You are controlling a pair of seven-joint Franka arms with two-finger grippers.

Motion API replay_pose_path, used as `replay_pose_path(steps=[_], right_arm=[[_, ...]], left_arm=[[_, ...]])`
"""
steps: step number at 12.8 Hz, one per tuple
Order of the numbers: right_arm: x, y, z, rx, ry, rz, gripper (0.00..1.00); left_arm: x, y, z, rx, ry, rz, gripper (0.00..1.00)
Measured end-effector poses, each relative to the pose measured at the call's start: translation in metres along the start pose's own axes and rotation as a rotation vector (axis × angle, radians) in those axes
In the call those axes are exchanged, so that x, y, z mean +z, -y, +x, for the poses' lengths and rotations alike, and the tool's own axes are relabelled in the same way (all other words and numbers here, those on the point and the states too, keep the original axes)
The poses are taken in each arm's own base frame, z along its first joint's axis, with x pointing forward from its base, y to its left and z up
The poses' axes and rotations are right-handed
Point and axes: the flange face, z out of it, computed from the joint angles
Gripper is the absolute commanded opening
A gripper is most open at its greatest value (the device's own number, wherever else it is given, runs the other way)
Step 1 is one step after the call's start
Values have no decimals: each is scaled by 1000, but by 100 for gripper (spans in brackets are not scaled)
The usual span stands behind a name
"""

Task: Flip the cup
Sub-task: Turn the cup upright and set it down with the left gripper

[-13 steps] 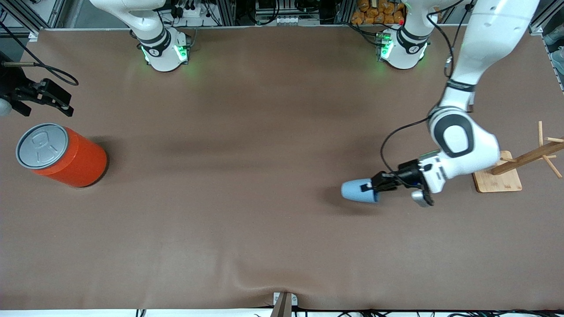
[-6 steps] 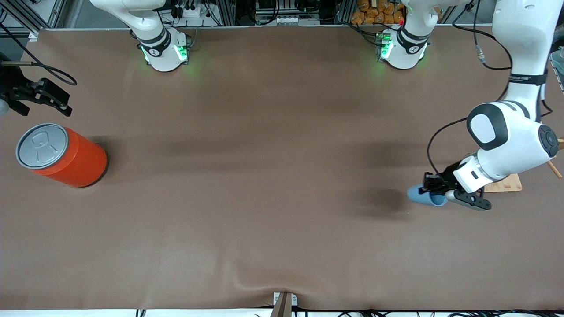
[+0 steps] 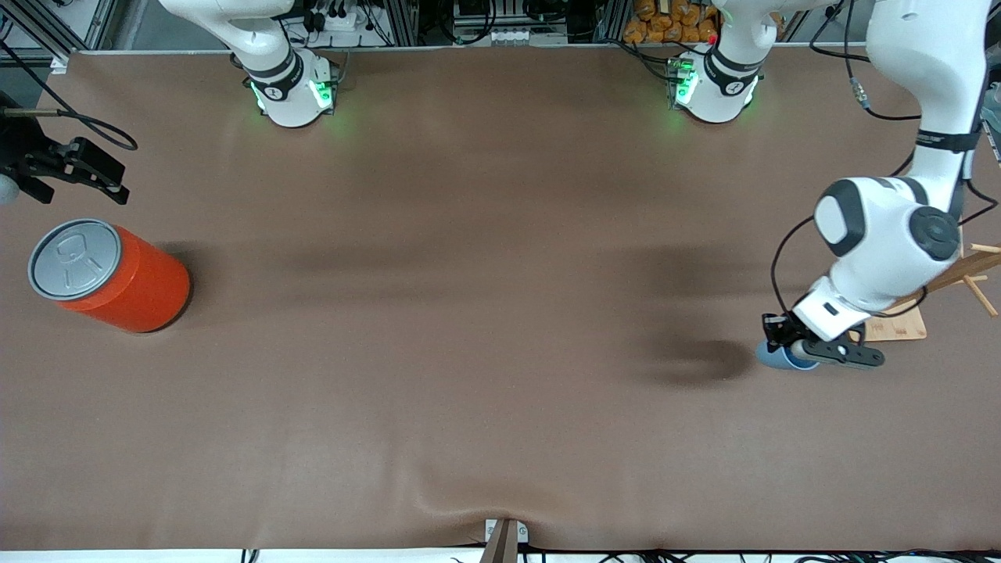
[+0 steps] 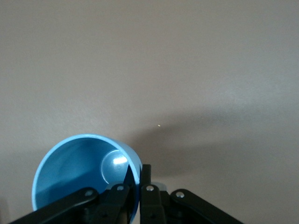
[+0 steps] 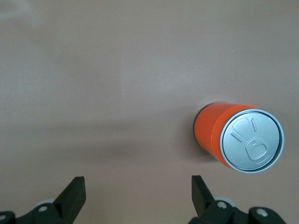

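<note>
Cup: the light-blue cup [image 3: 774,356] hangs in the air over the surface [image 3: 469,352] at the left arm's end, just beside the wooden rack [image 3: 899,320]; its shadow falls on the cloth toward the middle.
Left pincer: the left pincer [image 3: 782,344] is clamped on the cup's rim wall, one finger inside the mouth and one outside, as the left wrist view shows [image 4: 138,186].
Cup relative to pincer: the cup [image 4: 86,177] sits right at the fingertips, its open mouth turned toward the wrist camera so that the inner bottom is visible; the body extends away from the pincer.
Why held so: a pinch on the rim likely leaves the base free, so the wrist can roll the cup over and set it down the other way up.
Stage: judged from the tilt, the flip looks under way and the cup is not yet set down.
Right pincer: the right pincer [image 3: 70,168] waits with fingers spread wide and empty [image 5: 135,196], above the surface by the orange can [image 3: 109,274].
Orange can: it stands upright at the right arm's end, well apart from the cup.
</note>
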Motion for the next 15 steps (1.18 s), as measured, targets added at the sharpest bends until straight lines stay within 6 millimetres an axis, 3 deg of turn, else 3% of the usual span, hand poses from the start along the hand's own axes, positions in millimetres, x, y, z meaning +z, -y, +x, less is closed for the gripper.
replay_pose_path(steps=[2,6,7,8,11,15], right_arm=[[0,0,0,0,1,0,100],[0,0,0,1,4,0,100],[0,0,0,1,4,0,100],[0,0,0,1,4,0,100],[0,-1,-1,1,5,0,100],[1,-1,-1,1,6,0,100]], left_arm=[[11,-13,-23,-14,-9,14,0],[30,-14,-57,-21,-54,25,2],[34,-14,-62,-21,-54,26,41],[34,-14,-63,-22,-54,26,99],[24,-14,-58,-22,-10,21,100],[-45,-19,-22,-15,161,-2,100]])
